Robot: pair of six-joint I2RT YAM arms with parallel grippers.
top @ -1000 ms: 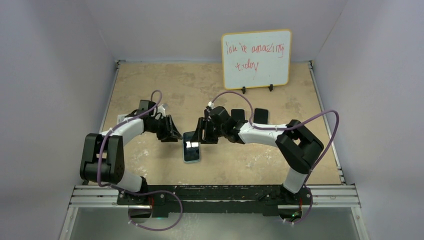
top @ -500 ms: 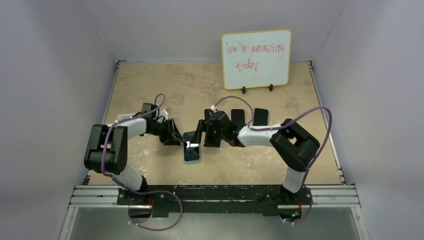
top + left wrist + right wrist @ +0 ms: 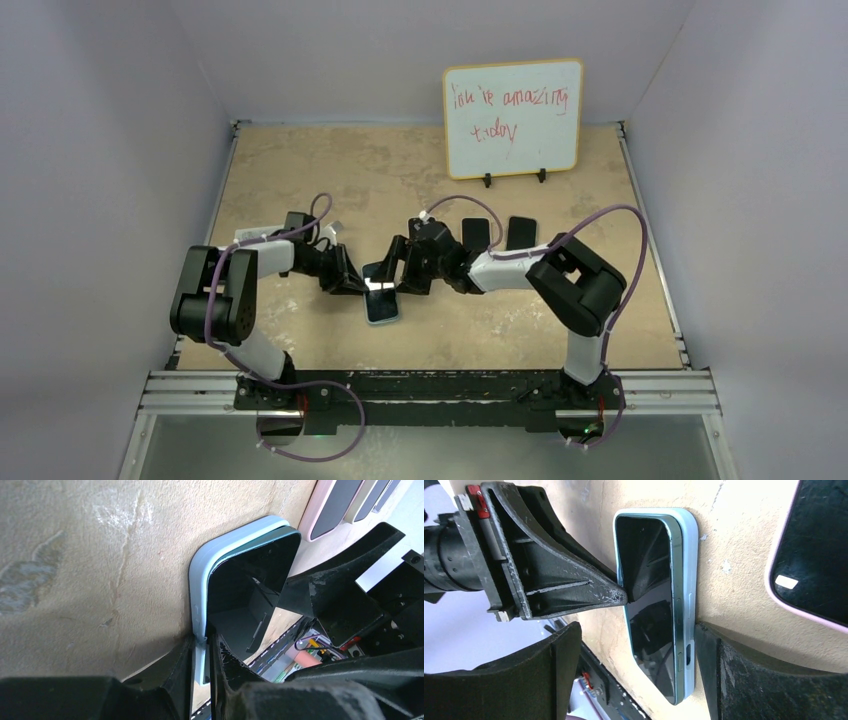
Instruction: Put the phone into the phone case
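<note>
Evidently we steady the light-blue phone case (image 3: 198, 580), its wall pinched by the left end effector (image 3: 201, 655); the right end effector (image 3: 636, 630) straddles the glossy black phone (image 3: 644, 555), spread.

a beige, mottled table (image 3: 300, 170) fills the enclosure, with paler patches across it. plain lavender-grey walls (image 3: 100, 150) rise on its left, back and right. a whiteboard (image 3: 512, 118) with red handwriting stands upright on small black feet near the back edge, right of centre. a metal rail (image 3: 450, 385) runs along the near edge. the light is soft and even.
</note>
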